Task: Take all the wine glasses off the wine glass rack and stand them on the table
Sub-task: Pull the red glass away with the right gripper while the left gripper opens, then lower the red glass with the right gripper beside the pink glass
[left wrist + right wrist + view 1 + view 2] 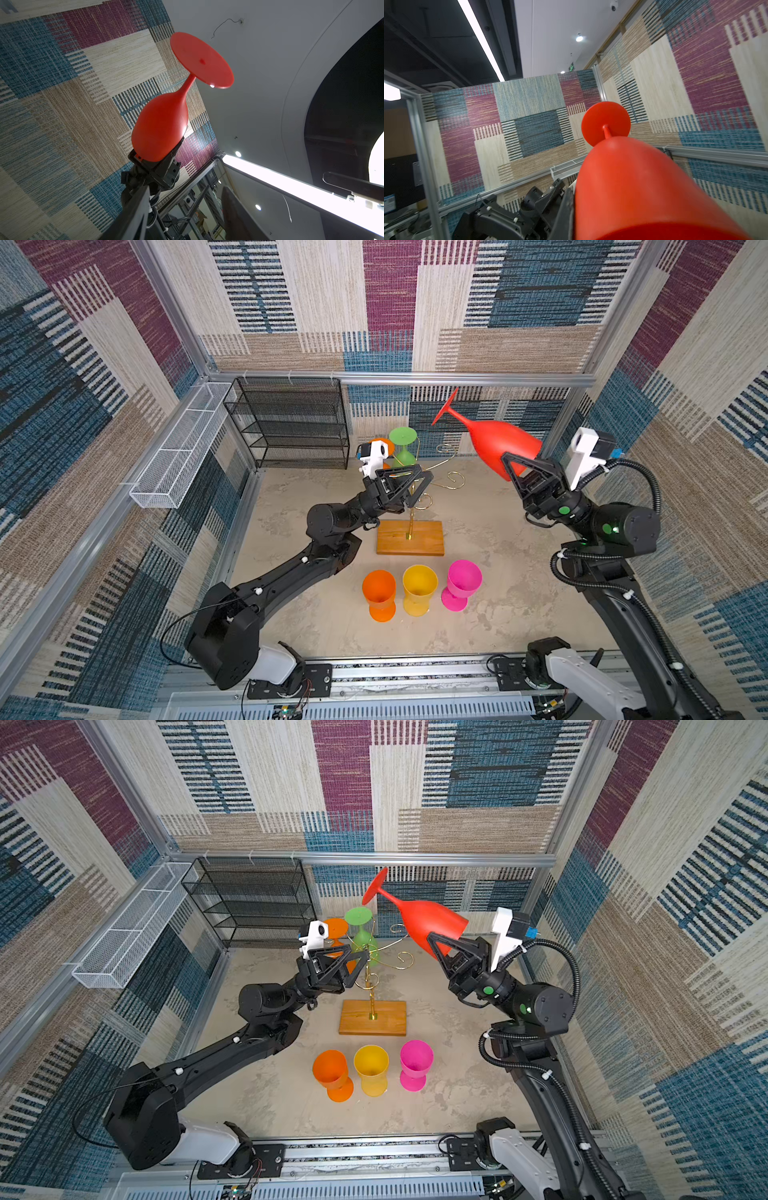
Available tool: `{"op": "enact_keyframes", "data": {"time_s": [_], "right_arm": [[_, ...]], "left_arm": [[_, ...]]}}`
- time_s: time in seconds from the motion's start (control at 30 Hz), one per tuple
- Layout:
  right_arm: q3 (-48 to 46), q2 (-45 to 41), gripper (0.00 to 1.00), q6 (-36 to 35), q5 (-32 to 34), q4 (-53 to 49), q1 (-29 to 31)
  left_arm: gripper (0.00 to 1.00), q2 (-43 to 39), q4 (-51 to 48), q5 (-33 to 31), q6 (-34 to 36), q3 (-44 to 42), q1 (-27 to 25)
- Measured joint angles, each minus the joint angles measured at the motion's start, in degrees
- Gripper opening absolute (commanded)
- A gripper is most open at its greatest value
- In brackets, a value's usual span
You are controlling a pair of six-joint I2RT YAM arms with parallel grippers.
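Right gripper (515,464) clamps the red glass (498,439), foot up, over the bench's (498,572) right rear; left gripper (422,477) gapes empty by the rack (395,539). A green glass (403,435) hangs there

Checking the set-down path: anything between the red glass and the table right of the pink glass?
Nothing visible. The red glass hangs in the right end effector, apart from the rack arms; the table beside the pink glass shows nothing, and the left end effector sits at the rack.
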Motion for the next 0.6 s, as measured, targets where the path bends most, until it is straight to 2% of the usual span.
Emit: {"op": "enact_keyframes", "data": {"time_s": [0.17,0.33,0.47,0.6], "right_arm": [[12.96,0.72,0.00,-11.45,17.90,-26.67,0.00],[19.41,2.67,0.00,-19.91,34.88,-47.54,-0.04],[19.28,5.27,0.00,-23.69,40.63,-57.48,-0.76],[15.56,8.83,0.00,-25.81,40.37,-63.60,-2.19]], "left_arm": [[0.61,-3.63,-5.97,3.65,6.60,1.25,-0.11],[0.61,-11.08,-19.87,7.04,18.69,3.06,-0.09],[0.61,-18.18,-34.95,7.17,30.51,4.63,-0.09],[0.61,-24.35,-48.54,5.70,40.87,5.18,-0.09]]}}
